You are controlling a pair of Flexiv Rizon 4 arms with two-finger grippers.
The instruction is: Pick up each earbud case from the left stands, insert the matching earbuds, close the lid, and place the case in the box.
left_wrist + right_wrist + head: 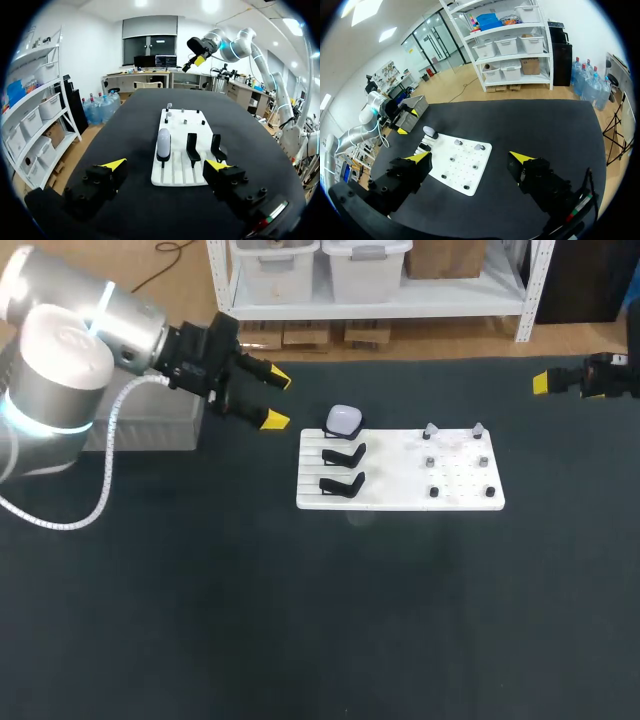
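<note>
A white board (pixel 400 502) lies mid-table. A pale earbud case (pixel 344 420) sits on the farthest of three black stands at the board's left; the other two stands (pixel 343 454) (pixel 342 484) are bare. Two small earbuds (pixel 430 430) (pixel 478 429) rest on pegs at the board's far right. My left gripper (pixel 272 400) hangs open just left of the case, with nothing between its fingers. From the left wrist, the case (pixel 163 142) stands ahead of the open left gripper (pixel 166 165). My right gripper (pixel 470 157) is open and empty, well to the right of the board (pixel 462 167).
A grey box (pixel 150 425) stands at the table's far left, partly behind my left arm. Small black pegs (pixel 434 491) dot the right half of the board. The dark table top (pixel 320 620) stretches wide in front of the board.
</note>
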